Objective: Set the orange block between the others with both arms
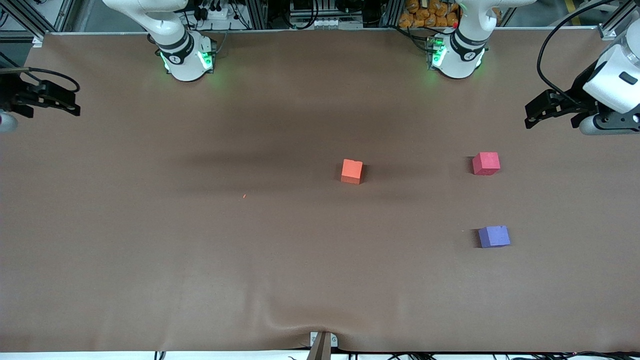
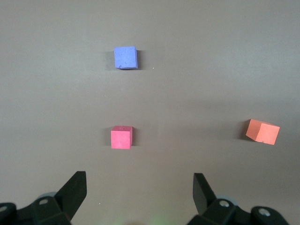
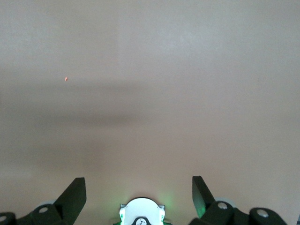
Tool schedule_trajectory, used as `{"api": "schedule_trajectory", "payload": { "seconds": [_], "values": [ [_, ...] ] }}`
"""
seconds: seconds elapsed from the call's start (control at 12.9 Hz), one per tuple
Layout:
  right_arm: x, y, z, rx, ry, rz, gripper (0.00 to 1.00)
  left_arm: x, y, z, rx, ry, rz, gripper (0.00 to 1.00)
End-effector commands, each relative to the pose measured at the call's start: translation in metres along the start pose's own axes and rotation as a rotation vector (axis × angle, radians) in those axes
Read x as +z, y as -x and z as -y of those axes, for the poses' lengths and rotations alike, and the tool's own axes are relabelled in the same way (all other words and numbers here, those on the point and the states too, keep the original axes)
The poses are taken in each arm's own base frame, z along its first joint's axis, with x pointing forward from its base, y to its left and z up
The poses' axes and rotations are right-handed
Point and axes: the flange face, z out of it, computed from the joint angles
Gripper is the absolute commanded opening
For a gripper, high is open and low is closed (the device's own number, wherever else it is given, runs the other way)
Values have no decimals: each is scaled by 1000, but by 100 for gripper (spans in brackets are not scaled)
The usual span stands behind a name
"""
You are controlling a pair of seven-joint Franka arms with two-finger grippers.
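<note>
A: Closest to us is the purple-blue block (image 1: 494,236), with the pinkish-red block (image 1: 486,163) farther back, both toward the left arm's end.

B: And the orange block (image 1: 352,171)?

A: Mid-table, well apart from both, untouched.

B: The claws?

A: The left gripper (image 2: 139,188) hangs spread wide and empty at its end of the table; the right gripper (image 3: 139,188) likewise, over bare brown table cover (image 1: 200,250).

Orange block (image 1: 351,171), pinkish-red cube (image 1: 486,163), purple-blue cube (image 1: 494,236), plain brown table (image 1: 150,240), black pincers.
</note>
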Motion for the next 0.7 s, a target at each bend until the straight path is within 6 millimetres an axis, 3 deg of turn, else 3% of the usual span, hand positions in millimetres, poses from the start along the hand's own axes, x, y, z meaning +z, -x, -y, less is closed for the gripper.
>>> {"api": "schedule_trajectory", "payload": {
  "seconds": [0.0, 0.31, 0.62],
  "values": [
    [-5, 9, -15, -4, 4, 1, 100, -1, -3, -3, 12, 14, -2, 100],
    [-5, 7, -14, -7, -13, -10, 100, 3, -5, -5, 18, 14, 4, 100],
    [-5, 10, -34, -21, -31, -12, 100, 4, -5, -4, 16, 14, 6, 100]
  ]
}}
